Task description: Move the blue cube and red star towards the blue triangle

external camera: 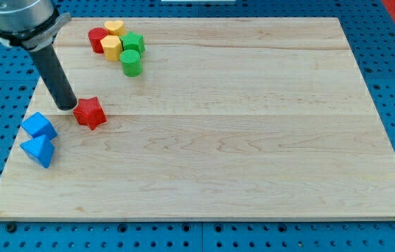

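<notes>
The red star [89, 113] lies on the wooden board at the view's left. My tip [66, 106] rests on the board just left of the red star, touching or almost touching it. The blue cube [38, 126] sits below and to the left of the tip, near the board's left edge. The blue triangle [39, 151] lies directly below the blue cube, touching it.
A cluster stands at the view's top left: a red cylinder [98, 39], a yellow heart [115, 28], a yellow block [111, 47], a green block [134, 42] and a green cylinder [132, 63]. The wooden board [239, 119] lies on a blue pegboard.
</notes>
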`<move>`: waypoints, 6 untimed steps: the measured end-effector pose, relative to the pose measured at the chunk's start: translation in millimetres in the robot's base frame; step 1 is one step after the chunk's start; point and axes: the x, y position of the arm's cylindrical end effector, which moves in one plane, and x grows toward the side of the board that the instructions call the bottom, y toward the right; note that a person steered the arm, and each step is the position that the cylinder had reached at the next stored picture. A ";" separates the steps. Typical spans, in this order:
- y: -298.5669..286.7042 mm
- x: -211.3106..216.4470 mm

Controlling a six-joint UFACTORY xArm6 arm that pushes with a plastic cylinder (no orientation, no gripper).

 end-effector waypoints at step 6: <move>65.0 13.0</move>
